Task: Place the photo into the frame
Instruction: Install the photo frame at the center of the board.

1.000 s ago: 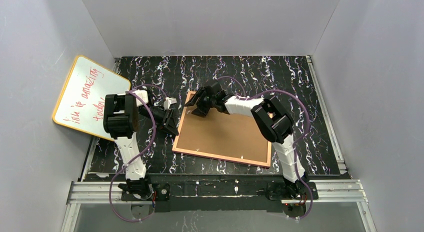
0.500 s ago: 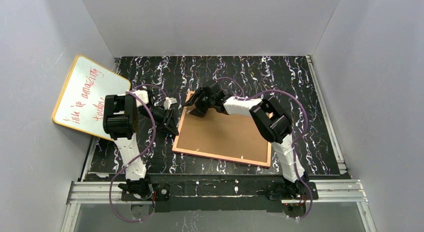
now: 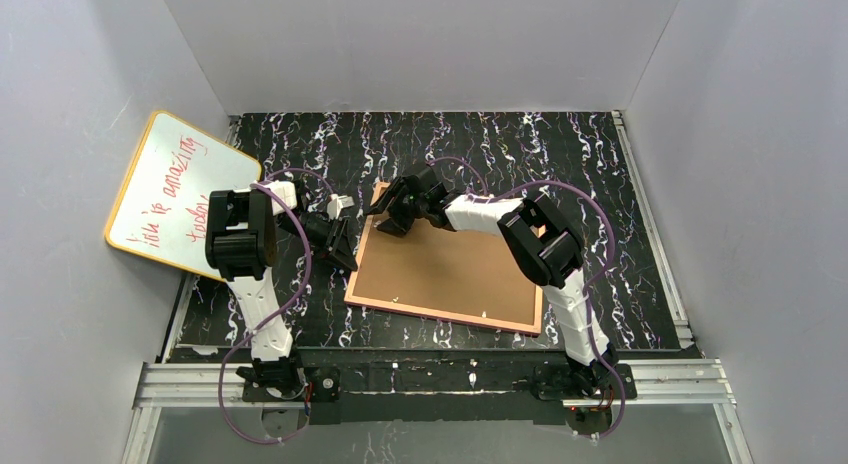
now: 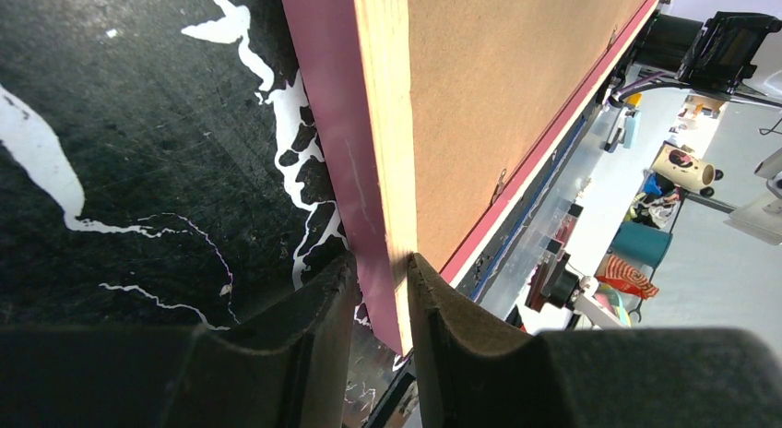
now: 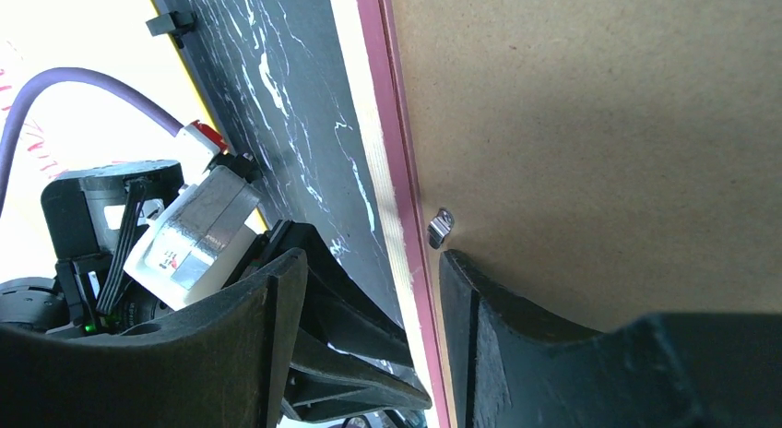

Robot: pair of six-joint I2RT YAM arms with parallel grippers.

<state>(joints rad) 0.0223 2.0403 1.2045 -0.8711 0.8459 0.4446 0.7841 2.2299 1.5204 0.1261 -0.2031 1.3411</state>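
The pink frame lies face down on the black mat, its brown backing board facing up. The photo is not in view. My left gripper is shut on the frame's left edge; in the left wrist view the fingers pinch the pink and pale wood rim. My right gripper is open over the frame's far left corner. In the right wrist view its jaws straddle the pink rim, one finger on the backing board just below a small metal tab.
A yellow-rimmed whiteboard with red writing leans against the left wall, close behind the left arm. Grey walls enclose the mat on three sides. An aluminium rail runs along the near edge.
My right gripper has shifted slightly left toward the frame's far left corner. The left gripper and the frame have not visibly moved.
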